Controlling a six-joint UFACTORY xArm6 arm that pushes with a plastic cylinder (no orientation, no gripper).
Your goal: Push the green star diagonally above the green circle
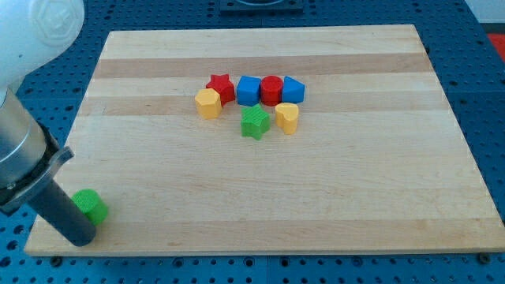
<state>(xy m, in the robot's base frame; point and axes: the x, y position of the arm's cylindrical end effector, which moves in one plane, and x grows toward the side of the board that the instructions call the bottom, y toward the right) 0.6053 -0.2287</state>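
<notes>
The green star (254,123) lies near the middle of the wooden board (355,197), just below a cluster of other blocks. The green circle (91,206) sits far off at the board's bottom left corner. My dark rod comes in from the view's left edge and its tip (79,237) rests at the bottom left, touching or nearly touching the green circle's lower left side. The rod hides part of the circle. The tip is far from the green star.
Above the star stand a red star (220,87), a blue cube (248,90), a red cylinder (271,90) and a blue block (293,88) in a row. A yellow hexagon (207,103) is at their left, a yellow block (286,117) to the star's right.
</notes>
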